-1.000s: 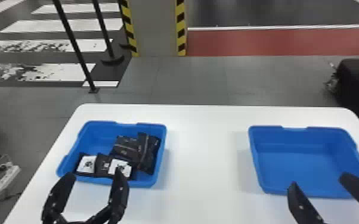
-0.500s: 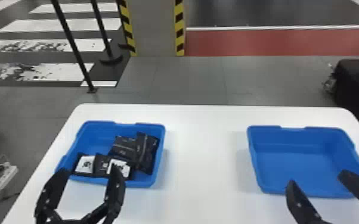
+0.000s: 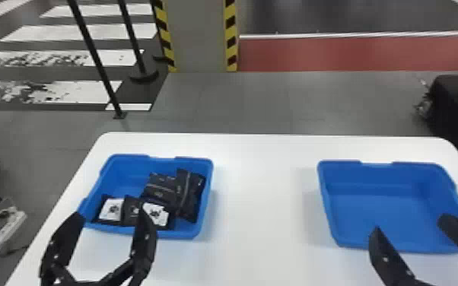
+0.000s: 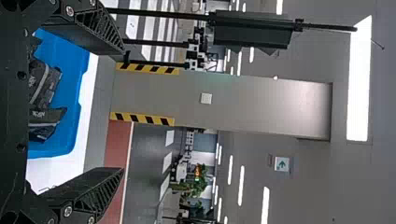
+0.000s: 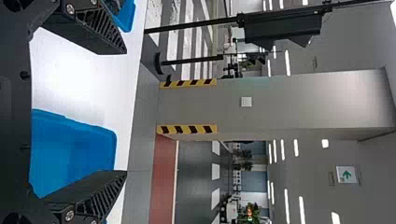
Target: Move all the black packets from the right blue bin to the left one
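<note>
In the head view my left gripper [image 3: 108, 224] is open over the table's near part, just in front of the left blue bin [image 3: 125, 167]. Black packets [image 3: 161, 188] lie in that bin, some with white labels, toward its right and near sides. My right gripper [image 3: 411, 228] stands open at the near edge of the right blue bin [image 3: 380, 205], whose visible floor is bare. The left wrist view has the left gripper [image 4: 123, 112] with its fingers wide apart and packets [image 4: 44, 88] in the bin beyond. In the right wrist view the right gripper [image 5: 126, 112] holds nothing.
Both bins stand on a white table [image 3: 262, 197], with a stretch of tabletop between them. Behind it rises a pillar [image 3: 199, 34] with striped edges. A black case [image 3: 456, 102] is on the floor at the right, a power strip [image 3: 7, 230] at the left.
My left gripper has shifted slightly left and up, its fingers still apart. The right gripper and the packets look about the same.
</note>
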Robot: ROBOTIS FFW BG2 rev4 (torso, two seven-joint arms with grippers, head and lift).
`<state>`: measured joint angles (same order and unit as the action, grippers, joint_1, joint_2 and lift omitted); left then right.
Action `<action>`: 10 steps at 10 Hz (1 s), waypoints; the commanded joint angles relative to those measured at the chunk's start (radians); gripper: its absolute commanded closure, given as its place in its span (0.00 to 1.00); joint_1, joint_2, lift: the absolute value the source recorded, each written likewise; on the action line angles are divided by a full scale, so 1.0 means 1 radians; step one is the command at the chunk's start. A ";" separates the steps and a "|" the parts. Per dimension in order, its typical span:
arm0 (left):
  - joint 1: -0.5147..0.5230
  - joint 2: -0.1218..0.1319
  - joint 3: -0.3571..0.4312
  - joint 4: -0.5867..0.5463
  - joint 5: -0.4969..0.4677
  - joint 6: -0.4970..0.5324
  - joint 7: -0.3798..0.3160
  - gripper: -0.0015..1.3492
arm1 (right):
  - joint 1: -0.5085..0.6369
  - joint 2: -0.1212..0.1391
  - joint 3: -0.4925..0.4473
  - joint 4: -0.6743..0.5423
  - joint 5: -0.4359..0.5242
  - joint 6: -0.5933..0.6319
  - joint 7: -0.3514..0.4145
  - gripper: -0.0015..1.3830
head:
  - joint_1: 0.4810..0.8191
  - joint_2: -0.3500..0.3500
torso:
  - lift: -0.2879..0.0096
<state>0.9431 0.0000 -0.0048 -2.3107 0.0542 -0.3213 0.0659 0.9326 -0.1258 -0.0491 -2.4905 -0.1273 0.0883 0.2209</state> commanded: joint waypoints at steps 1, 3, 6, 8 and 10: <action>0.004 -0.003 0.005 0.000 -0.001 -0.010 0.000 0.10 | -0.002 0.000 0.000 -0.002 0.000 0.000 0.000 0.08 | 0.63 0.65 | 0.60; 0.002 -0.003 0.005 0.002 -0.001 -0.013 0.000 0.10 | -0.002 0.000 0.000 0.001 0.000 0.000 0.000 0.08 | 0.63 0.66 | 0.60; -0.001 -0.003 0.005 0.012 0.003 -0.035 0.000 0.10 | -0.005 0.000 0.000 0.003 -0.002 0.000 0.000 0.08 | 0.63 0.66 | 0.60; -0.003 -0.003 0.005 0.015 0.004 -0.035 0.000 0.10 | -0.005 0.000 0.000 0.001 -0.003 0.000 0.000 0.08 | 0.63 0.66 | 0.60; -0.003 -0.003 0.005 0.015 0.004 -0.035 0.000 0.10 | -0.005 0.000 0.000 0.001 -0.006 0.000 0.000 0.08 | 0.63 0.66 | 0.60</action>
<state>0.9400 0.0000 0.0000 -2.2961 0.0583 -0.3559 0.0659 0.9274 -0.1258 -0.0491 -2.4897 -0.1324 0.0883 0.2209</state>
